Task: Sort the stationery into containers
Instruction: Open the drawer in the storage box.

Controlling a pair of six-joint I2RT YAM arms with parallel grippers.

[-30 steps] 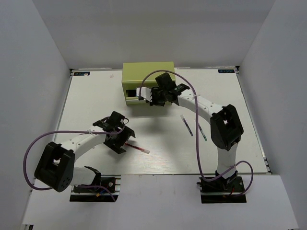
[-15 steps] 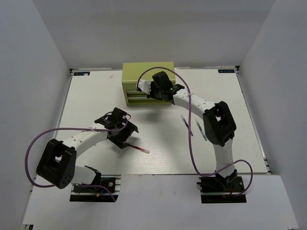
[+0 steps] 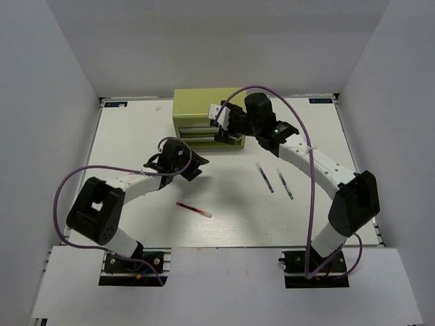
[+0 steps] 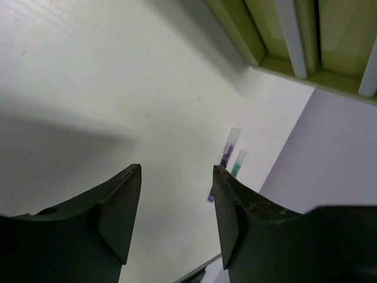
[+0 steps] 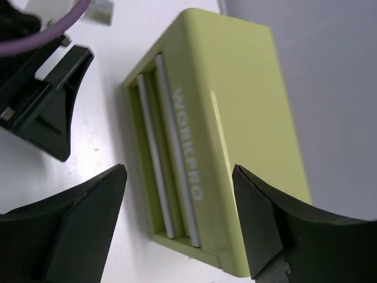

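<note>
The yellow-green cabinet [image 3: 207, 109] stands at the back of the table, its drawers [image 5: 168, 177] pushed in behind pale handle strips. My right gripper [image 3: 228, 129] [image 5: 179, 171] hovers open over the cabinet's front, holding nothing. My left gripper [image 3: 192, 166] [image 4: 177, 171] sits just in front of the cabinet, open and empty. A thin red pen [image 3: 194, 209] lies on the table in front of the left gripper. Two thin dark pens [image 3: 264, 176] [image 3: 284, 183] lie to the right; the left wrist view shows them as a purple pen [image 4: 227, 154] and a green pen [image 4: 237, 163].
White walls close in the table [image 3: 136, 136] on the left, back and right. Purple cables loop off both arms. The left gripper's black body [image 5: 44, 100] shows in the right wrist view, close to the cabinet's front.
The cabinet's pulled-out drawer has gone in. My right gripper has opened and drawn back from the front. My left arm has swung from the red pen toward the cabinet, its jaws narrower.
</note>
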